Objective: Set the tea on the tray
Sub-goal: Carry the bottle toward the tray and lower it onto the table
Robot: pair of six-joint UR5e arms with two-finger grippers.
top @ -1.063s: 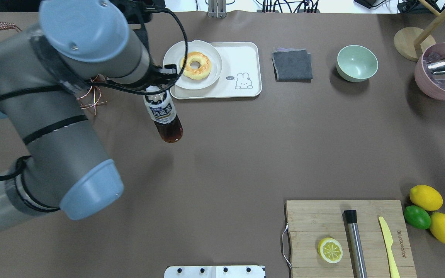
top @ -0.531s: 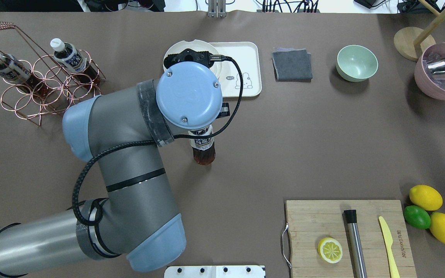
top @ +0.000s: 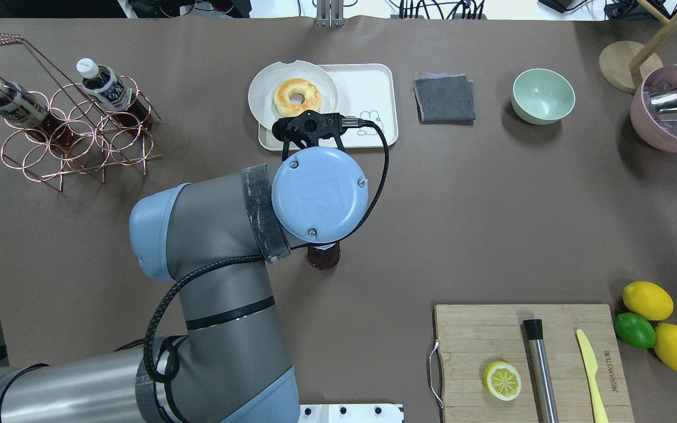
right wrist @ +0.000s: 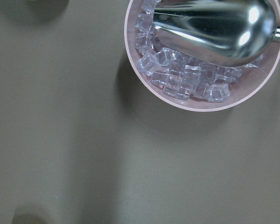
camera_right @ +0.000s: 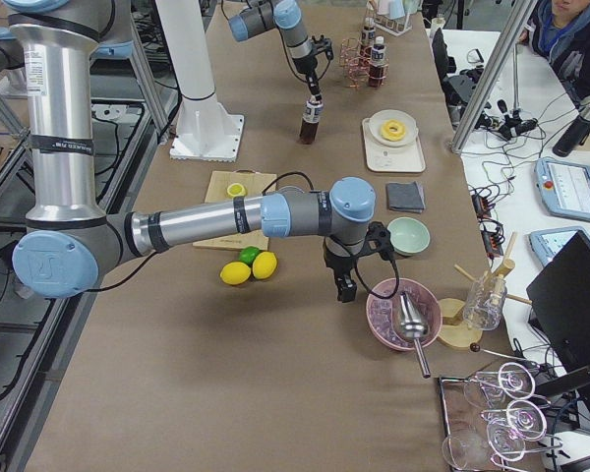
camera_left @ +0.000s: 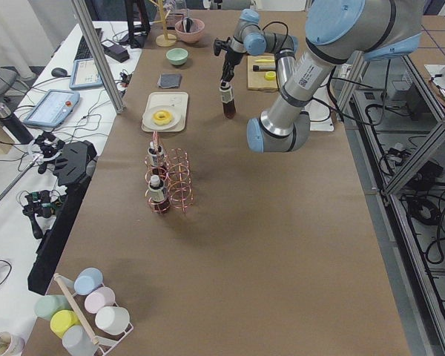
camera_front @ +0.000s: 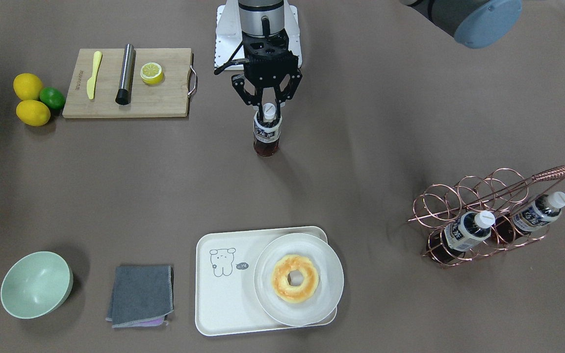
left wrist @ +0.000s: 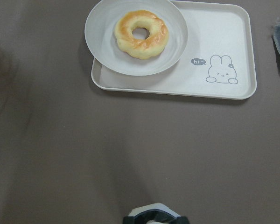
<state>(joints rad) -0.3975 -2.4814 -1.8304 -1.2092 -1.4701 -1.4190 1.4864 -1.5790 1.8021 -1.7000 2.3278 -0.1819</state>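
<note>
My left gripper (camera_front: 268,112) is shut on the white cap of a tea bottle (camera_front: 266,135) and holds it upright near the table's middle, on the robot's side. In the overhead view only the bottle's base (top: 322,257) shows under the wrist. The cream tray (camera_front: 223,294) lies well away across the table, with a plate and donut (camera_front: 295,278) on one end. It also shows in the left wrist view (left wrist: 224,28). Two more tea bottles (camera_front: 464,230) sit in the copper rack (camera_front: 488,196). My right gripper (camera_right: 346,288) is beside the pink ice bowl (camera_right: 403,315); I cannot tell whether it is open or shut.
A wooden cutting board (camera_front: 165,105) holds a lemon half, a metal muddler and a yellow knife. Two lemons and a lime (camera_front: 53,97) lie beside it. A green bowl (camera_front: 36,284) and a grey cloth (camera_front: 140,294) sit next to the tray.
My left arm has carried the tea bottle away from the rack, rightward and toward the robot's side of the table, farther from the tray.
</note>
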